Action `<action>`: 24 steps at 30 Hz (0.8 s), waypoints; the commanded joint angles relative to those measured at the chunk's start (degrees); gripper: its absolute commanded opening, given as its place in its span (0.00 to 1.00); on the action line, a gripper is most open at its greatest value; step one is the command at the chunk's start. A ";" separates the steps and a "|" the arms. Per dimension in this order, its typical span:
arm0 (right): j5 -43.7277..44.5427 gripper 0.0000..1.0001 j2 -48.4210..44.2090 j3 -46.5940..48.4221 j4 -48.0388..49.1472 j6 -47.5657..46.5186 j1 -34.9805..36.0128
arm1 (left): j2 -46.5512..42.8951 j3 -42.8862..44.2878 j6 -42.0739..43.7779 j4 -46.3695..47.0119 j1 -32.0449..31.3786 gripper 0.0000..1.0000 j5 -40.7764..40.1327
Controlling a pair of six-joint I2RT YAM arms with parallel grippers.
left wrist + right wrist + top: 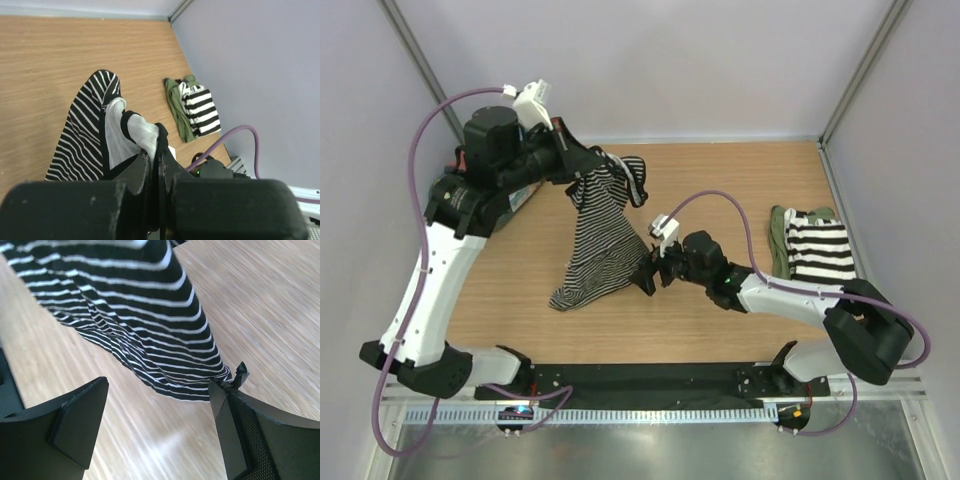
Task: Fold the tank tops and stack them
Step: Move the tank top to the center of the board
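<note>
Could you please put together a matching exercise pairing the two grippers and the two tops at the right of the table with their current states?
Things:
1. left gripper
2. right gripper
3. olive green top
4. wide-striped folded top

States:
A. shut on the thin-striped tank top, holding it up
B. lying on another top
C. open, near the lifted top's lower corner
D. partly covered by another top

Pairs: 1-A; 2-C; 3-D; 4-B

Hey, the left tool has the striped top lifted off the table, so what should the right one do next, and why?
Probably ease the right tool forward and shut it on the lower hem of the striped tank top. Its jaws stand open beside that edge, gripping nothing, while the left tool is shut on the upper end.
</note>
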 commanded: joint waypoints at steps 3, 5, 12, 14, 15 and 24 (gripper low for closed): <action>1.41 0.89 -2.93 -0.10 0.15 -2.42 2.80 | -3.06 7.53 3.25 -3.73 0.10 0.00 -1.95; 2.13 0.90 -3.45 -0.36 0.41 -2.33 2.89 | -2.71 9.12 3.52 -5.49 0.10 0.00 -2.13; -1.21 0.95 -3.46 2.27 -0.11 -2.07 3.07 | -1.74 13.60 4.49 -7.60 0.18 0.00 2.00; -1.39 0.95 -4.51 2.36 -0.12 -2.16 3.24 | -1.39 14.48 4.92 -8.57 0.18 0.00 2.44; -1.21 0.95 -4.95 2.19 -0.12 -2.16 3.24 | -1.30 15.44 4.93 -8.92 0.10 0.00 2.88; -3.76 0.78 -6.80 2.27 -1.17 -1.98 3.24 | -1.12 18.79 6.24 -11.73 0.18 0.00 3.50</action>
